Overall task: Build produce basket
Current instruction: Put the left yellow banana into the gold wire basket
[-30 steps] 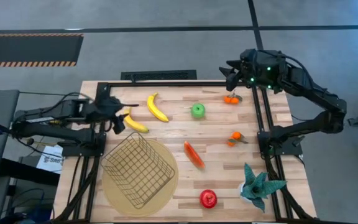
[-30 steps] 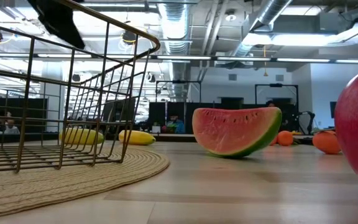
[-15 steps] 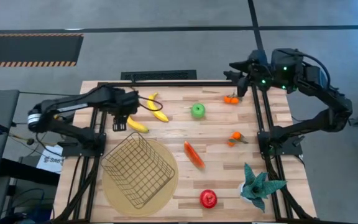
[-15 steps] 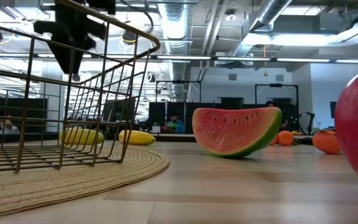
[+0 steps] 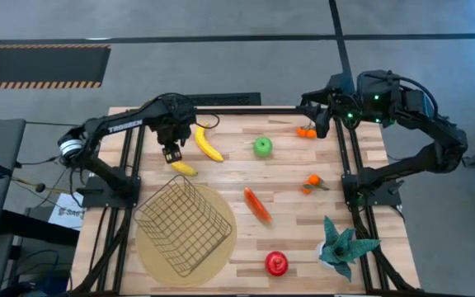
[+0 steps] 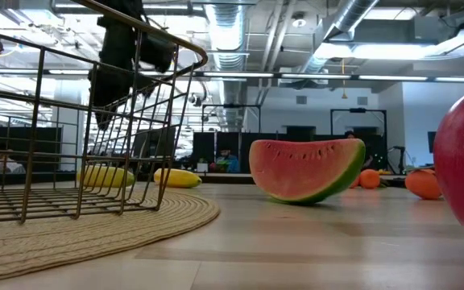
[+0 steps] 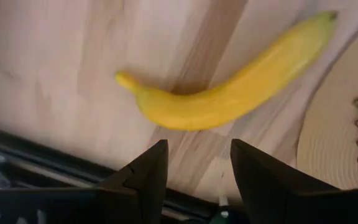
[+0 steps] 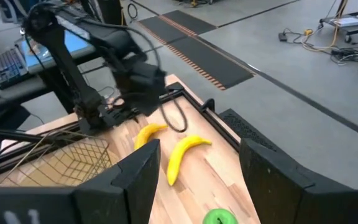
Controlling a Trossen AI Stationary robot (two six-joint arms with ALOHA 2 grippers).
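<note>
Two yellow bananas lie flat on the wood table: one [image 5: 183,168] near the left, one [image 5: 209,143] beside it. My left gripper [image 7: 194,169] hangs open, pointing down, just above the nearer banana [image 7: 229,99], touching nothing. It also shows as a dark shape [image 6: 119,68] behind the basket wires. The wire basket [image 5: 184,224] stands on a round tan mat [image 5: 221,247]. A green apple [image 5: 262,147], four small oranges [image 5: 306,130] [image 5: 312,181], a watermelon wedge [image 5: 256,204] and a red round fruit [image 5: 276,263] rest on the table. My right gripper [image 8: 197,180] waits open, high over the far right corner.
A teal spiky plant [image 5: 345,243] stands at the near right. Dark frame rails [image 5: 221,110] run along the far and side edges. Bare wood lies between the basket and the wedge.
My left gripper has tipped over until it points down, and sunk over the nearer banana. The fruits and basket have kept still.
</note>
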